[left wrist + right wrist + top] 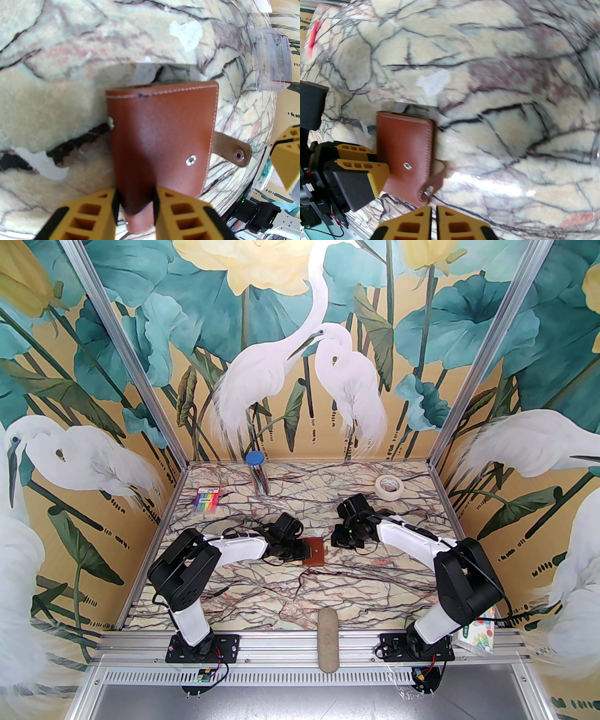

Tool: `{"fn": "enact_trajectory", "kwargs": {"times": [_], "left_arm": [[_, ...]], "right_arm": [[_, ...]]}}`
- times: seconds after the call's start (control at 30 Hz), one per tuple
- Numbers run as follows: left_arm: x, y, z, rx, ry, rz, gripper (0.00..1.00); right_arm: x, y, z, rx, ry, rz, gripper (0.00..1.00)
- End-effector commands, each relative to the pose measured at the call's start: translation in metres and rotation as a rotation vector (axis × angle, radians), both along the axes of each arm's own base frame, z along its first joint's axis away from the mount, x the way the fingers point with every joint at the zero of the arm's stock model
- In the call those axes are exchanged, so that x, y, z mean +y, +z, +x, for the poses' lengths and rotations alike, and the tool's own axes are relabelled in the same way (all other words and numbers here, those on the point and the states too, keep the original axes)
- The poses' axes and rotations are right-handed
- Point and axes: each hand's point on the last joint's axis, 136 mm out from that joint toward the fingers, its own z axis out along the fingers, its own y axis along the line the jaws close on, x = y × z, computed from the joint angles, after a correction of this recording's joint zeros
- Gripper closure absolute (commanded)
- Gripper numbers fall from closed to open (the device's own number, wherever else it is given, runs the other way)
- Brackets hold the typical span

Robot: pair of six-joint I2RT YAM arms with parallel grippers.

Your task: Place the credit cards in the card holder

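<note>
Top external view sets the holder (315,557) mid-table (375,589) between both arms. The left gripper (302,550) is at its left edge and the right gripper (336,542) just to its right, but the fingers there are too small to read.

Left wrist view settles the left one: its yellow fingers (185,211) are clamped on the holder's left end. The snap tab (234,152) curls open off the marble, and pale sleeves (145,71) poke from the opposite end. This view also catches a pale card (279,56) inside clear plastic (260,70) past the holder.

Right wrist view adds the right gripper's fingers (454,225), pressed together with nothing seen between them, their tips just short of the tab.
</note>
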Motion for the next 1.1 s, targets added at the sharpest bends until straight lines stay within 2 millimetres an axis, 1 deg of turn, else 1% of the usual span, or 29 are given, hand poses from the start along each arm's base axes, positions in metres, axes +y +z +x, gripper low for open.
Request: {"fn": "enact_trajectory", "kwargs": {"times": [0.0, 0.17, 0.33, 0.77, 1.07], "left_arm": [[0.011, -0.037, -0.014, 0.058, 0.008, 0.062, 0.68], [0.012, -0.036, -0.015, 0.051, 0.008, 0.061, 0.69], [0.013, -0.036, -0.017, 0.048, 0.011, 0.056, 0.69], [0.013, -0.036, -0.017, 0.047, 0.01, 0.055, 0.7], [0.012, -0.036, -0.016, 0.047, 0.005, 0.051, 0.7]], "right_arm": [[0.007, -0.012, 0.005, 0.006, 0.037, 0.04, 0.88], [0.017, -0.021, 0.003, 0.047, 0.059, 0.088, 0.89], [0.015, -0.023, 0.0, 0.044, 0.053, 0.086, 0.89], [0.024, -0.029, -0.005, 0.086, 0.064, 0.143, 0.88], [0.028, -0.041, -0.005, 0.127, 0.054, 0.162, 0.88]]}}
